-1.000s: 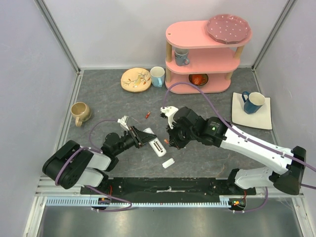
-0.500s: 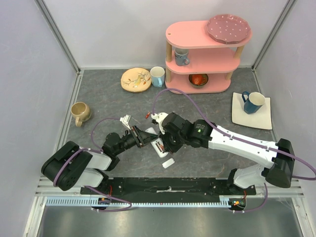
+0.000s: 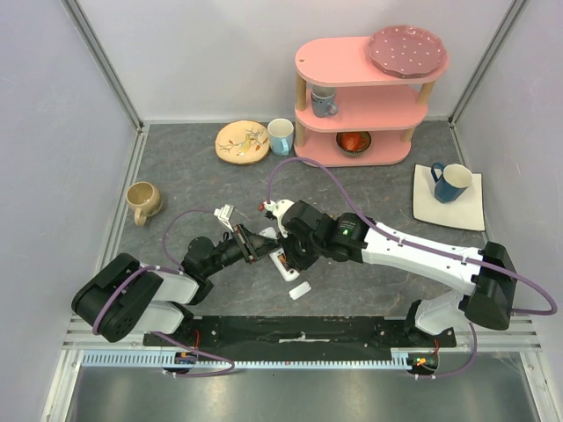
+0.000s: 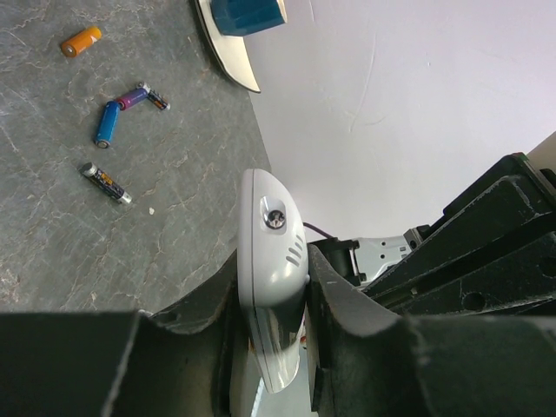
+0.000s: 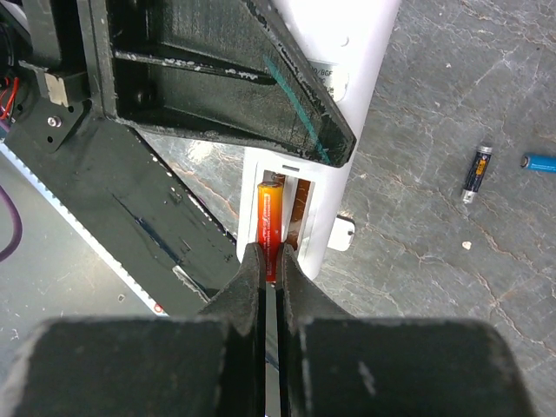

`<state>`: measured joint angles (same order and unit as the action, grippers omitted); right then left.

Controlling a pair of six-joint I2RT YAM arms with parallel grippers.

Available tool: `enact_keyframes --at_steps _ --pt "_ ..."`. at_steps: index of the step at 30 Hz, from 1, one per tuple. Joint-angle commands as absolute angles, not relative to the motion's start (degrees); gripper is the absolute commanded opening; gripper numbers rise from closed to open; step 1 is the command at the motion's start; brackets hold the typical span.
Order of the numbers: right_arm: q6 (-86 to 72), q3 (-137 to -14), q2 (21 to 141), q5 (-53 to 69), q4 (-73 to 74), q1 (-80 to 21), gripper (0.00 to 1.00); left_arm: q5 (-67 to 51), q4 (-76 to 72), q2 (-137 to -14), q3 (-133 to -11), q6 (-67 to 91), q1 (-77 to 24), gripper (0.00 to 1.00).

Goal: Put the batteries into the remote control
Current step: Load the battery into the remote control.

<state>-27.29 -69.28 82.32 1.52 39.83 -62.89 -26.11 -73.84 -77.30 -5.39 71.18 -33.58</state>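
Note:
My left gripper (image 3: 257, 244) is shut on the white remote control (image 4: 272, 287) and holds it roughly flat above the table. In the right wrist view the remote (image 5: 347, 104) lies with its battery compartment open. My right gripper (image 5: 271, 259) is shut on an orange-red battery (image 5: 270, 221), which sits lengthwise in the compartment's left slot. In the top view my right gripper (image 3: 293, 255) is right against the remote (image 3: 283, 265). Loose batteries lie on the table: orange (image 4: 81, 41), blue (image 4: 107, 123), purple (image 4: 139, 95) and dark (image 4: 106, 182).
The remote's small white back cover (image 3: 301, 289) lies just in front of the grippers. A pink shelf (image 3: 369, 97) stands at the back. A blue mug on a white square plate (image 3: 451, 182) is at the right, and a tan mug (image 3: 143, 200) at the left.
My right arm has moved left with the battery, from beside the remote to over its open compartment. My left gripper has held the remote nearly still.

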Motion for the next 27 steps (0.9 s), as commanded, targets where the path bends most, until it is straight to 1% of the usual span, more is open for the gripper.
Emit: enact_keyframes --at_steps 1,27 --pt "-28.7 -69.5 82.8 0.7 37.0 -63.2 0.00 -27.2 -95.4 -75.8 -6.1 72.2 -34.1 0.02" --pt "-31.4 -71.7 86.5 0.9 36.0 -63.3 0.00 -28.2 -95.4 -73.8 -5.8 72.0 -34.8 0.02"
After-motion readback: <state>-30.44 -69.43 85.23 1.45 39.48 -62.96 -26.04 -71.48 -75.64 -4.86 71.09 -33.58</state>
